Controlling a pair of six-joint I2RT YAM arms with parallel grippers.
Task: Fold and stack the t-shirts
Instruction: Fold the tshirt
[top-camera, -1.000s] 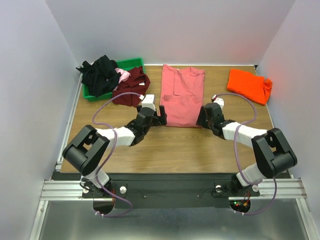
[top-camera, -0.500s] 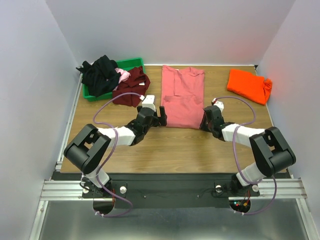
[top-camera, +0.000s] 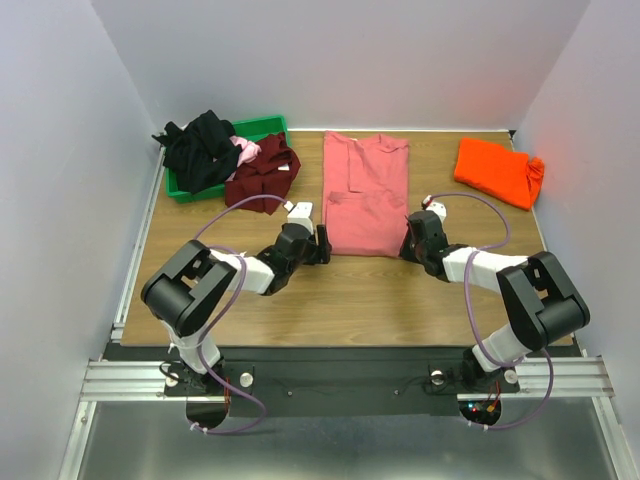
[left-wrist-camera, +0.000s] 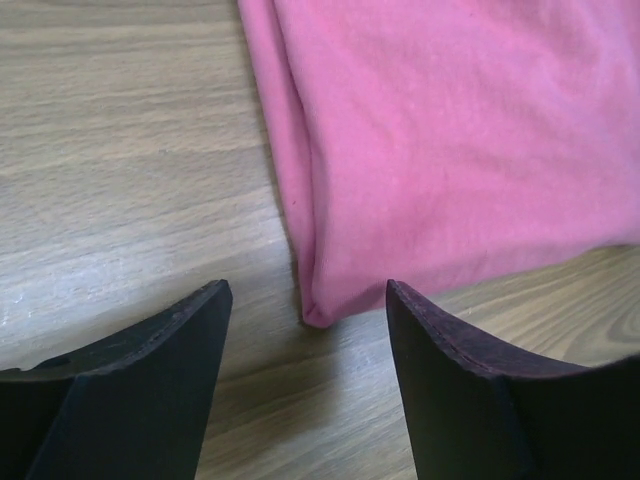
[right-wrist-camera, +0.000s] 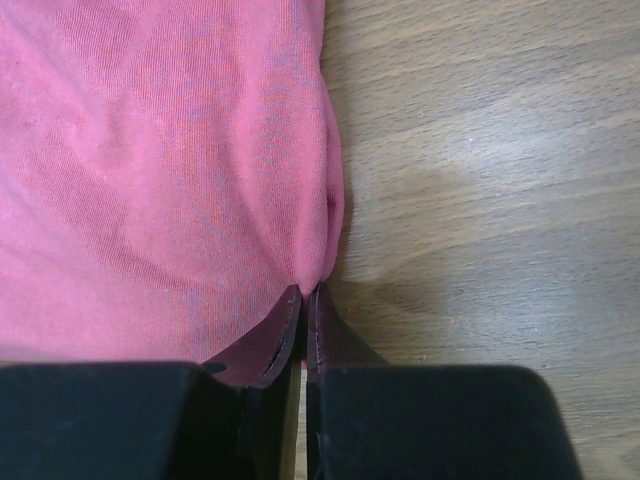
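Your salmon-pink cotton t-shirt (top-camera: 365, 195) lies flat in the middle of the pale wooden table (top-camera: 350, 300). It is folded into a long strip running away from the arms, with its near edge toward you. Both arms reach low to that near edge, one at each corner.

Your right gripper (right-wrist-camera: 304, 292) is at the near right corner. In the right wrist view its two dark fingers are pressed together. The cloth's edge puckers into a small fold that runs right into their tips, so the gripper is pinched tight on the shirt's corner. Bare wood lies just to the right.

Your left gripper (left-wrist-camera: 306, 300) is at the near left corner. Its jaws stand apart, one on each side of the corner. The rounded, doubled tip of the cloth sits in the gap between them and touches neither finger. Nothing is held on that side.

The other shirts are well apart from both grippers. The bright orange t-shirt (top-camera: 497, 170) lies folded into a flat packet at the far right of the table. At the far left, the crumpled black t-shirt (top-camera: 200, 150) heaps over the green plastic bin (top-camera: 262, 127), with a light pink t-shirt (top-camera: 243, 152) showing beside it. The dark maroon t-shirt (top-camera: 262, 172) lies across the bin's near edge and onto the table.
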